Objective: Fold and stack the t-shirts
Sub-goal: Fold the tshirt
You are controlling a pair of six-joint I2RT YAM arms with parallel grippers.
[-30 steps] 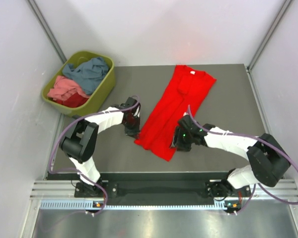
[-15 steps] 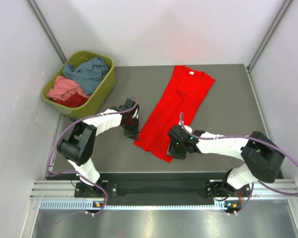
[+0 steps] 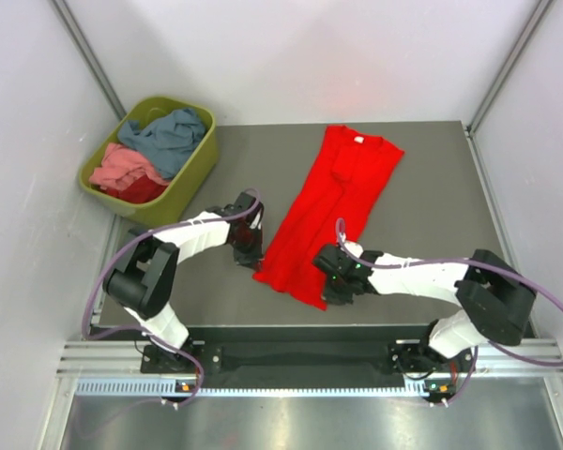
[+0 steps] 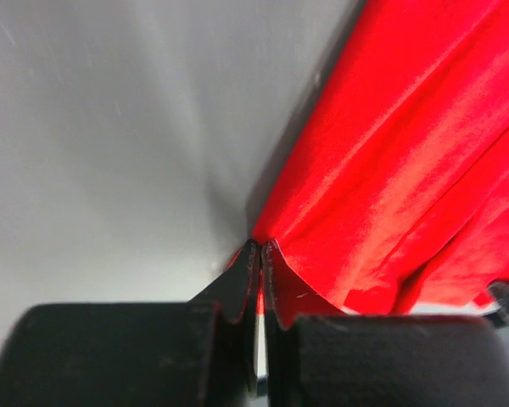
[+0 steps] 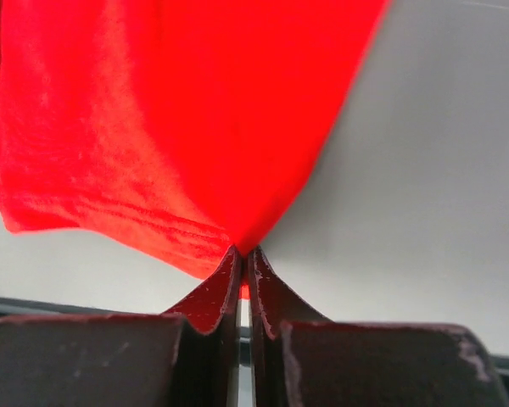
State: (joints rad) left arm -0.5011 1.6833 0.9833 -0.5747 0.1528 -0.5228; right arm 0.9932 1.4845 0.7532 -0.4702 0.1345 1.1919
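Right wrist: right end effector (image 5: 243, 252) newly clamps red t-shirt (image 5: 153, 110); left end effector (image 4: 260, 246) still does.

Just ahead of the left gripper (image 4: 259, 248), the red t-shirt (image 4: 390, 153) is soft cloth, creased, with a faint sheen along its folds. The fingers (image 4: 236, 292) look like dark, matt plastic. Under them the table (image 4: 93, 127) is smooth, matt grey.

- red t-shirt (image 3: 330, 211): plain bright red, with a white neck label (image 3: 362, 138)
- blue-grey shirt (image 3: 169, 136): slate blue-grey
- pink shirt (image 3: 122, 165): salmon
- dark red shirt (image 3: 143, 191): deeper red
- tub (image 3: 193, 182): olive green
- surface (image 3: 432, 187): dark grey
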